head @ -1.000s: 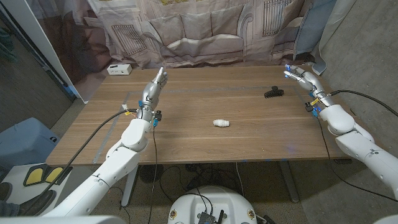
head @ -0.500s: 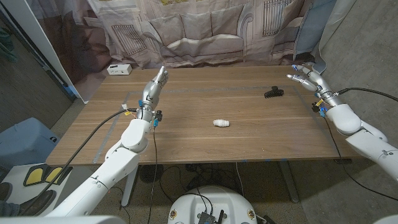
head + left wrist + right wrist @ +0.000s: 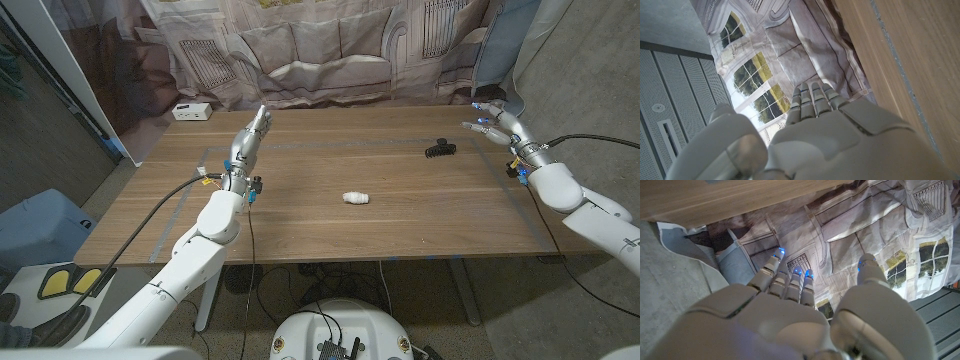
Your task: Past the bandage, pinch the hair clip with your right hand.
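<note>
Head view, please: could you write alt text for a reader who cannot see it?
The right hand hovers open beside the black hair clip at the wooden table's far right edge, not touching it. A white bandage lies mid-table; the left hand is open.

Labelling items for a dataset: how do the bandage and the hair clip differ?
The bandage is white and rounded; the hair clip is black and spiky-looking. The bandage lies mid-table; the hair clip lies farther back, nearer the right hand. Both are small, rest on the table, and are untouched.
</note>
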Tool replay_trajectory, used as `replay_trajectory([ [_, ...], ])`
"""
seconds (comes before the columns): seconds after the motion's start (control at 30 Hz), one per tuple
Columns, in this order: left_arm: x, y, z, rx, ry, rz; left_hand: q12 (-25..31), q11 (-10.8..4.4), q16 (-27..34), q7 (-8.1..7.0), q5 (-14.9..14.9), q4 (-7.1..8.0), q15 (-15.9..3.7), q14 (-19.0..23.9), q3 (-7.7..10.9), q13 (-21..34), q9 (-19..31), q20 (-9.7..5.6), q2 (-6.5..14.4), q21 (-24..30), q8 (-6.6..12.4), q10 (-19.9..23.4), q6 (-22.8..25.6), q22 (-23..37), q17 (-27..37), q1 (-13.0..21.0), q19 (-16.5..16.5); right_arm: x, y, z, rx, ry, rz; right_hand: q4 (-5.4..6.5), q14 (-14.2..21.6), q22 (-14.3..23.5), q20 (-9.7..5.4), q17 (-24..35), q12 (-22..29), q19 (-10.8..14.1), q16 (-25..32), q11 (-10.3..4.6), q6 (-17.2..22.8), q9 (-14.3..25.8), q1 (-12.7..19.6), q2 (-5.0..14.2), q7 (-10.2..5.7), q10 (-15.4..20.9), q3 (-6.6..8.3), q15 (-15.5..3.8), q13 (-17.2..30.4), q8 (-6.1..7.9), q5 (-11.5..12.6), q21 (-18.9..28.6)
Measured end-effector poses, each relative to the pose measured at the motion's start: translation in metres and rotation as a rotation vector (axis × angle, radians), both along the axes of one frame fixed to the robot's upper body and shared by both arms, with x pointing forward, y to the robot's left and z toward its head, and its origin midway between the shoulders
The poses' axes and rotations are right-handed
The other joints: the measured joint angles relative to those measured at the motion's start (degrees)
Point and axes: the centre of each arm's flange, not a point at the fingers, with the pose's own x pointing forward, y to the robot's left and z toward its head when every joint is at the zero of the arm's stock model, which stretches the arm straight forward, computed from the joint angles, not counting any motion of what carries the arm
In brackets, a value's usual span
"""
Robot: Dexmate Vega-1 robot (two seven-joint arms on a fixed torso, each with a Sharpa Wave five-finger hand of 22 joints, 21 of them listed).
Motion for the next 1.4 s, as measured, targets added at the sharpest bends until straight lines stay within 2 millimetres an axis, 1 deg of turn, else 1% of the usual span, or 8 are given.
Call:
replay_trajectory([
  [0.1,0.0,0.0,0.0,-0.005,-0.003,0.004,0.0,0.0,0.0,-0.25,0.0,-0.03,-0.09,0.09,0.03,0.0,0.0,0.0,0.0,-0.16,0.0,0.0,0.25,0.0,0.0,0.0,0.0,0.001,-0.001,0.002,-0.018,0.01,-0.026,-0.04,0.0,0.0,0.61,0.0,0.37,0.01,0.0,-0.35,0.41,0.0,0.52,-0.07,-0.41,0.35,0.43,0.0,0.0,0.22,0.0,0.0],
  [0.17,0.0,0.0,-0.001,-0.008,-0.004,0.006,0.0,0.0,0.0,-0.31,0.0,-0.03,-0.09,0.09,0.03,0.0,0.0,0.0,0.0,-0.43,0.0,0.0,0.31,0.0,0.0,0.0,0.0,0.0,0.0,0.005,-0.035,0.013,-0.037,0.11,0.0,0.0,0.61,0.0,0.37,0.01,0.0,-0.65,0.53,0.23,0.77,0.18,-0.53,0.66,0.56,0.0,0.0,0.22,0.2,0.0],
  [0.57,0.002,0.0,-0.008,-0.03,-0.006,0.009,0.0,-0.19,0.0,-0.31,0.0,-0.03,0.22,0.4,0.03,0.0,0.0,0.0,0.0,-0.43,0.0,0.19,0.3,-0.01,0.0,0.0,0.0,0.002,0.004,0.021,-0.136,0.035,-0.105,0.23,0.31,0.0,0.6,-0.01,0.37,0.02,0.0,-0.74,0.96,0.28,2.13,0.44,-0.93,1.18,1.03,0.3,-0.01,0.22,0.2,0.0],
  [0.67,0.003,0.0,-0.009,-0.033,-0.004,0.009,0.0,-0.19,0.0,-0.1,0.01,-0.03,0.22,0.4,0.03,0.0,0.0,0.0,0.0,-0.43,0.0,0.19,0.5,-0.01,0.0,0.0,0.0,0.003,0.005,0.024,-0.159,0.046,-0.123,0.07,0.14,0.0,0.6,-0.01,0.37,0.01,0.0,-0.95,2.3,0.28,2.73,0.28,-1.01,1.4,1.33,0.15,-0.01,0.66,0.2,0.0],
  [0.9,0.005,-0.002,-0.012,-0.036,0.003,0.006,0.0,-0.19,0.0,-0.12,0.01,-0.03,0.22,0.4,0.03,0.0,0.0,0.0,0.38,-0.43,0.0,0.19,0.93,-0.01,0.0,0.38,0.0,0.006,0.007,0.029,-0.196,0.073,-0.155,0.23,-1.31,0.14,0.79,-0.01,0.37,-1.24,-0.44,-0.83,3.0,0.28,3.32,-0.29,-1.11,1.71,1.49,0.04,-0.01,0.66,0.2,0.0],
  [0.97,0.005,-0.003,-0.012,-0.037,0.004,0.005,0.0,-0.19,0.0,-0.12,0.01,-0.03,0.22,0.4,0.03,0.0,0.0,0.0,0.38,-0.43,0.0,0.19,0.93,-0.01,0.0,0.38,0.0,0.006,0.008,0.032,-0.209,0.076,-0.161,0.47,-1.77,0.14,0.62,-0.01,0.37,-1.5,-0.45,-0.83,2.99,0.28,3.61,0.01,-1.11,1.7,1.73,0.08,-0.01,0.66,0.2,0.0],
  [1.13,0.005,-0.004,-0.013,-0.035,0.007,0.004,0.0,-0.21,0.0,-0.09,0.01,-0.03,0.53,0.71,0.03,0.0,0.0,0.0,0.38,-0.84,0.0,0.43,1.35,-0.01,0.0,0.38,0.0,0.007,0.009,0.037,-0.236,0.093,-0.178,0.23,-2.18,0.14,0.48,-0.01,0.37,-2.16,-0.44,-0.84,2.99,0.28,4.15,0.07,-1.11,1.7,1.96,0.28,-0.01,0.66,0.19,0.0],
  [1.4,0.005,-0.006,-0.013,-0.035,0.013,0.008,0.0,-0.39,0.01,0.0,0.01,-0.03,0.53,0.7,0.03,0.0,0.0,0.0,0.38,-0.87,0.0,0.6,1.43,-0.01,0.0,0.38,0.0,0.009,0.014,0.048,-0.29,0.129,-0.209,0.47,-2.7,0.14,0.98,0.28,0.37,-2.9,-0.44,-0.84,2.63,0.27,4.14,0.07,-1.19,1.69,2.19,0.36,0.28,0.66,0.18,-0.43],
])
